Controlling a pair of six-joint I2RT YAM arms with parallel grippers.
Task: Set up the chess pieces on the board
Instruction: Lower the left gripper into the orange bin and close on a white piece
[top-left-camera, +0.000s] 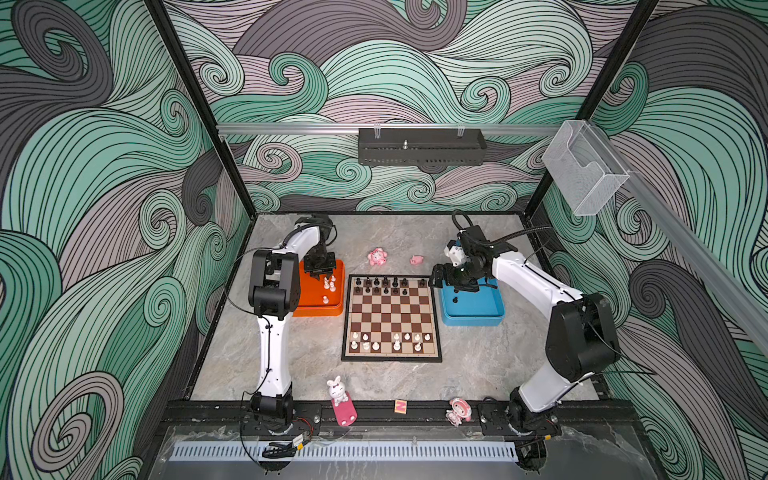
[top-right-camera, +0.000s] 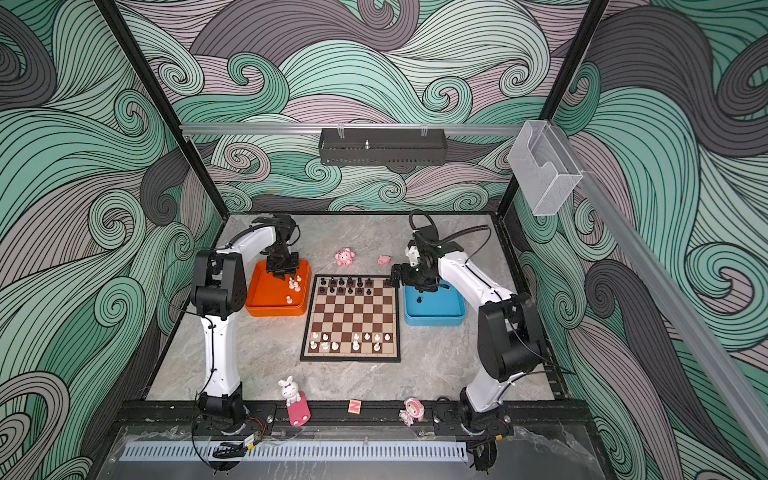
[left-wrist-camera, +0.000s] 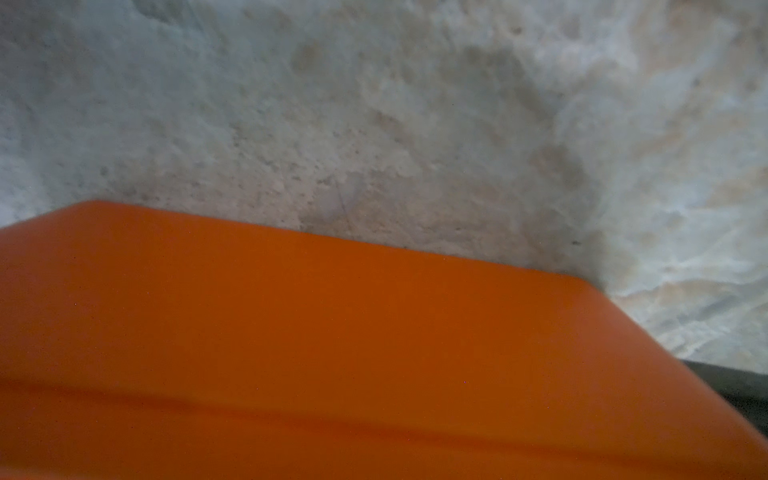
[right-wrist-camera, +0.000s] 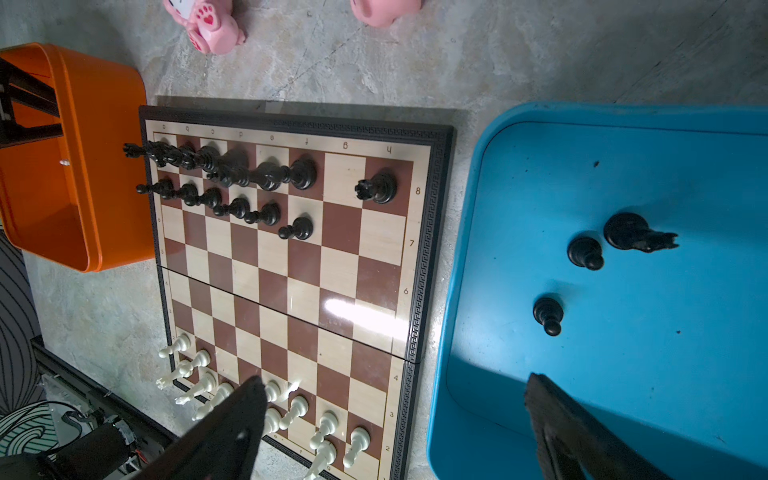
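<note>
Your right end effector is wide open and empty. Three black pieces are left in the blue tray below it. Left end effector is down in the orange tray beside a few white pieces; can't tell its grip. Board lies between them: both sides mostly set, gaps left.

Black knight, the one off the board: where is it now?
The black knight is in the blue tray, right of the board in both top views; the right wrist view shows it close beside a black pawn.
</note>
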